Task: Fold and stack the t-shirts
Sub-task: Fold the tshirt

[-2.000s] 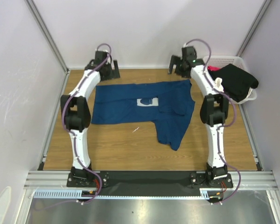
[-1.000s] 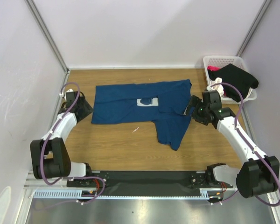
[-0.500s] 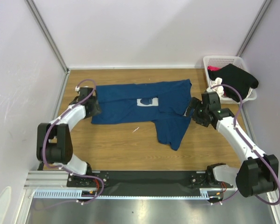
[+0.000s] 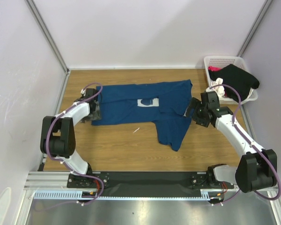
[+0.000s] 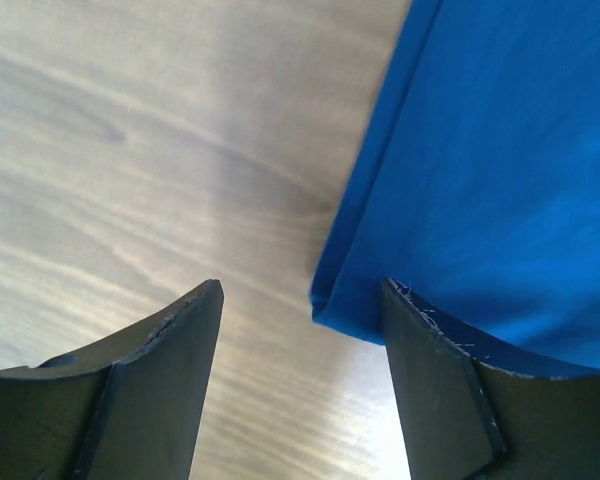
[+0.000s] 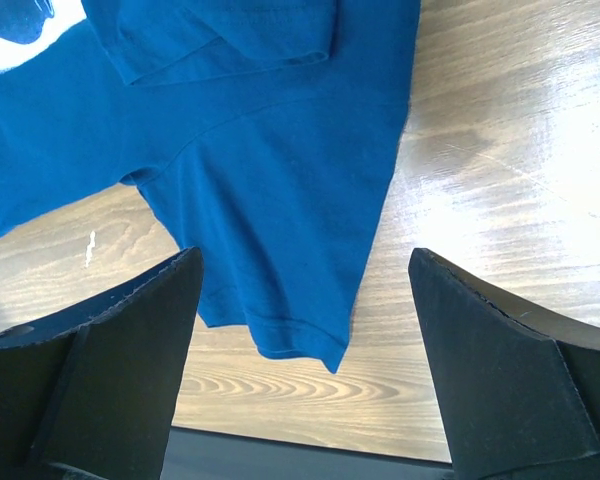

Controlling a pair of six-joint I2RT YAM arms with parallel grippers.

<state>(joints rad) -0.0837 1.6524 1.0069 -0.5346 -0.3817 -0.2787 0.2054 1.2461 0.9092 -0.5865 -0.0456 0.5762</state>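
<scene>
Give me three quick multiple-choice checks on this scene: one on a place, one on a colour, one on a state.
1. Where does the basket stand?
A. far right corner
B. far left corner
C. between the arm bases

2. What colour is the spread-out shirt?
A. black
B. pink
C. blue

3. How is the right claw?
A. shut on cloth
B. open above the shirt
C. inside the basket

Answers:
1 A, it shows at the top right of the overhead view.
2 C, it is blue in every view.
3 B, the claw gapes wide and grips nothing, with the shirt beneath it.
</scene>
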